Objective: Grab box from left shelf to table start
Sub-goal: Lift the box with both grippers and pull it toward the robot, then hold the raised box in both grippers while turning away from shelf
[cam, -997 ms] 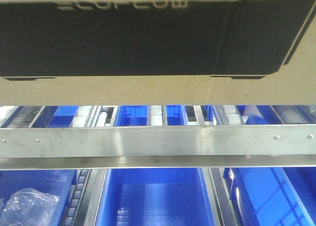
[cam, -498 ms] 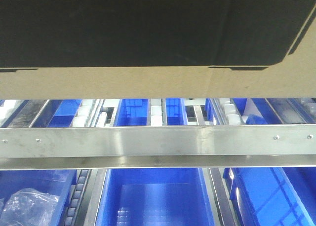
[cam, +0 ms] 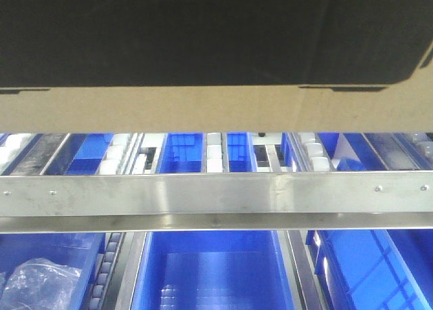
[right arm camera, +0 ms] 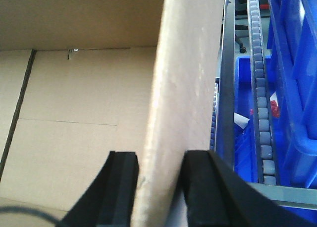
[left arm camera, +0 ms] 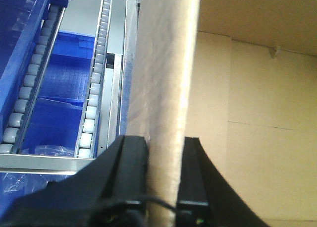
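The box (cam: 216,110) fills the upper part of the front view. Its wide black panel (cam: 203,32) sits above a strip of plain brown cardboard. The box's lower edge hangs above the shelf (cam: 203,193), whose brushed steel front rail crosses the view from left to right. The roller tracks (cam: 214,153) show in the gap between the two. Whether the box touches the rollers farther back cannot be told.

The left hand (left arm camera: 164,142) pinches one upright wall of the box, with one black finger (left arm camera: 130,162) on the outside and the other on the inside. To the right of that wall, the inside of the box shows only bare cardboard panels and creases. The right hand (right arm camera: 159,160) grips the opposite wall in the same way, one finger (right arm camera: 121,177) inside the box and one outside.

Blue bins stand on the shelf's lower level. In the front view, the middle bin (cam: 210,269) shows a bare ribbed blue floor. The bin at the near left (cam: 40,246) holds a crumpled clear plastic bag (cam: 37,276). The contents of the bin at the right (cam: 365,262) cannot be made out. More blue bins sit farther back behind the rollers.

In the right wrist view, a bin (right arm camera: 242,83) beside the box wall holds a white slip (right arm camera: 241,120). A small red object (right arm camera: 274,108) lies just past a roller track, too blurred to name.
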{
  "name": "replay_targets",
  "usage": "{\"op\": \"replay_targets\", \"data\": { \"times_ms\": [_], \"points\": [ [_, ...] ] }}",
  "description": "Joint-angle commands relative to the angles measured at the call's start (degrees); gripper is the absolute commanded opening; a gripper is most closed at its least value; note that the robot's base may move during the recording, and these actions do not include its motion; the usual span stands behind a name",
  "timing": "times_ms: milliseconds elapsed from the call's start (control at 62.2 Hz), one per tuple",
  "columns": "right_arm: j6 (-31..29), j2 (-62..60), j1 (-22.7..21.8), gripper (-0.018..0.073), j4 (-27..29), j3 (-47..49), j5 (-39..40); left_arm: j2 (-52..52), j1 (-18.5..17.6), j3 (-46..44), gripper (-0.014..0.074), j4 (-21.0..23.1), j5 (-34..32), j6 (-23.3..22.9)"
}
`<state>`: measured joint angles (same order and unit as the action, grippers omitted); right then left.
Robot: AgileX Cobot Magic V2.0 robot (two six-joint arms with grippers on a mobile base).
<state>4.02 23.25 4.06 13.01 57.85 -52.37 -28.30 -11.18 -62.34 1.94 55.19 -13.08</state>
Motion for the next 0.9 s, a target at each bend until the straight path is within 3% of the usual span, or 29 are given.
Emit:
{"op": "replay_targets", "data": {
  "times_ms": [0,113,322,884],
  "points": [
    [-0.3,0.4,-0.8,0.0056,-7.9,2.0,8.3,0.4,0.1,-2.3,-0.0102,-5.2,-10.5,-0.4],
    [-0.3,0.4,-0.8,0.0056,-7.9,2.0,10.0,1.6,0.1,-2.3,-0.0102,-5.2,-10.7,3.1],
    [-0.3,0.4,-0.8,0.0056,-7.9,2.0,13.3,4.6,0.1,-2.3,-0.0102,-6.4,-12.1,3.1],
    [-0.3,0.4,-0.8,0.0056,-7.9,1.9,12.5,4.7,0.1,-2.3,-0.0102,-7.4,-12.1,3.1]
  ]
}}
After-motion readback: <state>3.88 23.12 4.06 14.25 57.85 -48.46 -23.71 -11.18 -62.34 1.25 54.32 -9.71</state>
